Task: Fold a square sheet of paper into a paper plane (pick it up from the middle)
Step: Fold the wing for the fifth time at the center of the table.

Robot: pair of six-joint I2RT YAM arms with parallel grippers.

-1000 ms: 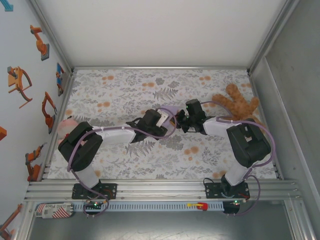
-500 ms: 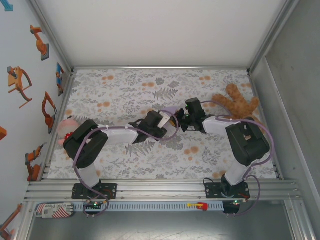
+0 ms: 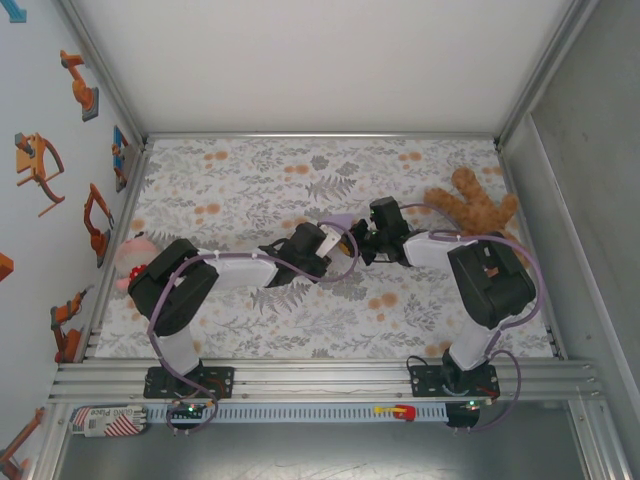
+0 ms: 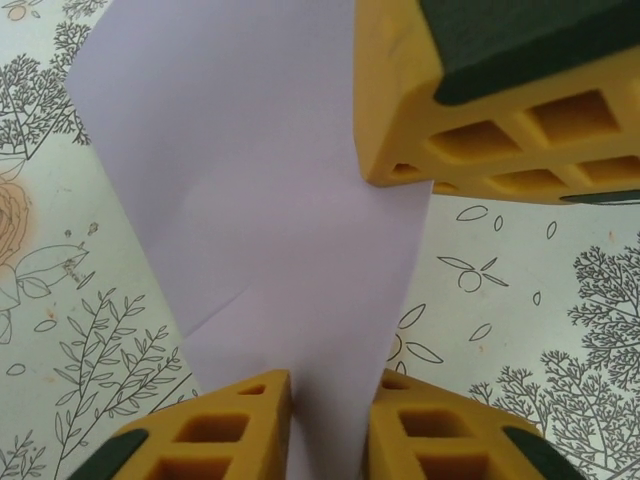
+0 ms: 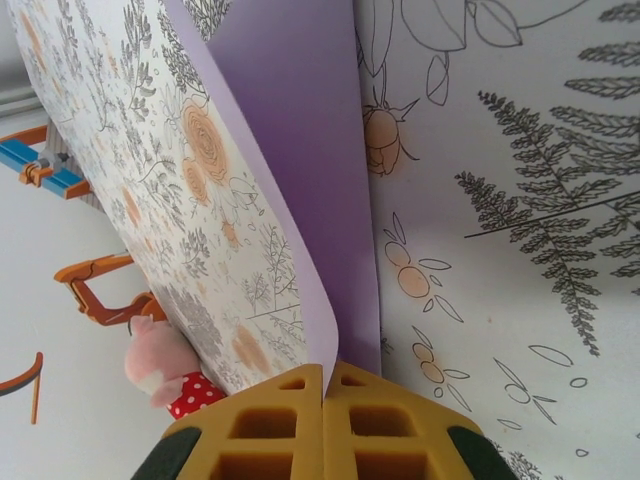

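1. A thin lavender paper sheet (image 3: pixel 340 220), partly folded and lifted off the flower-patterned tablecloth (image 3: pixel 250 170), stands near the middle of the table, between the two grippers.
2. The right gripper (image 5: pixel 325 375) is clenched on the sheet's edge, its yellow fingers pressed together; the paper curves up and away from them.
3. The left gripper (image 4: pixel 328 380) straddles the sheet's near end with a narrow gap between its fingers. They do not yet bite the paper.
4. Both arms reach low and inward, forearms almost level, wrists nearly meeting over the centre.
5. Since a second ago, the left arm has come down slightly, and its jaws have narrowed about the sheet. The right arm has barely shifted.
6. A brown teddy bear (image 3: pixel 470 210) lies just right of the right wrist, and a pink soft toy (image 3: pixel 130 255) sits at the table's left edge. Open cloth stretches to the far edge, and more lies near the arm bases.
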